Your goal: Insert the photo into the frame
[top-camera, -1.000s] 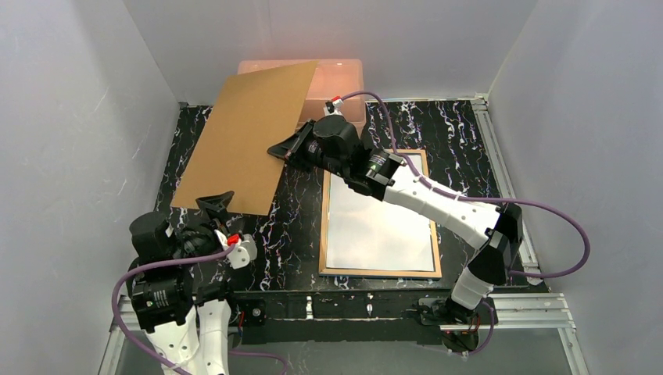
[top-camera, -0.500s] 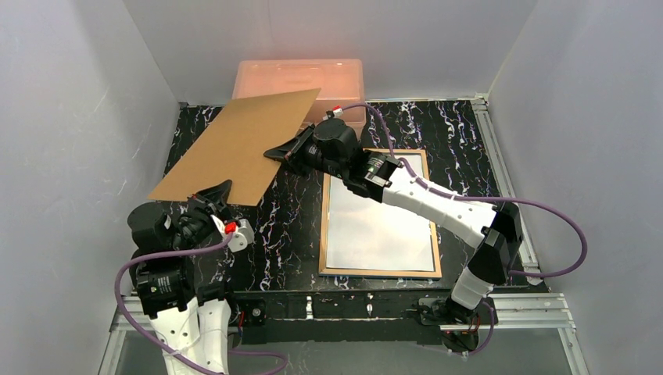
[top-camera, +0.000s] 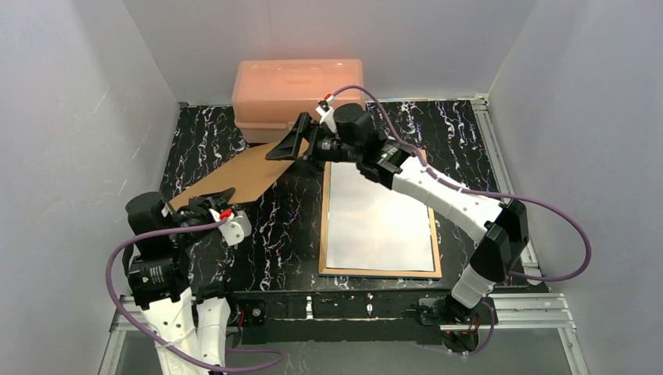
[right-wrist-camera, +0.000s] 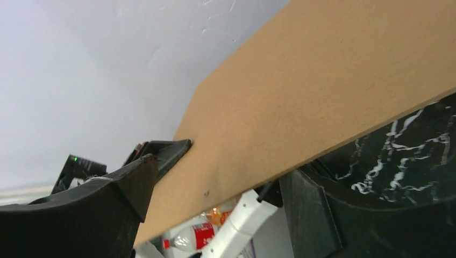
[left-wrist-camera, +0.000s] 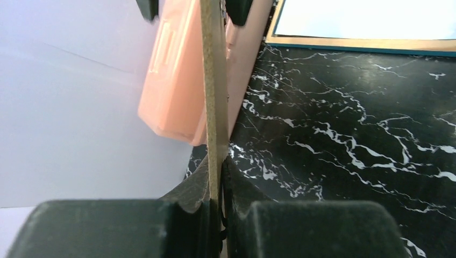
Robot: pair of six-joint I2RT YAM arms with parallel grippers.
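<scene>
The frame (top-camera: 323, 226) lies flat at centre right, back up, with tan wooden edges; its corner shows in the left wrist view (left-wrist-camera: 365, 44). A white sheet (top-camera: 379, 223) fills its opening; the photo's printed side is not in view. The brown fibreboard backing (top-camera: 242, 176) slants over the table's left half. My left gripper (top-camera: 206, 203) is shut on its near edge, pinching the board's edge (left-wrist-camera: 215, 80) between both pads. My right gripper (top-camera: 293, 147) stands open astride the board's far end (right-wrist-camera: 322, 91), fingers apart on either side.
A salmon-pink plastic box (top-camera: 297, 86) stands against the back wall, just behind the board and the right gripper; it also shows in the left wrist view (left-wrist-camera: 172, 80). Grey walls close in on three sides. Metal rails (top-camera: 500, 164) run along the right and front table edges.
The left gripper closed on the board's near edge. The right gripper opened and let the board go. The board's far end sank from in front of the pink box towards the table.
</scene>
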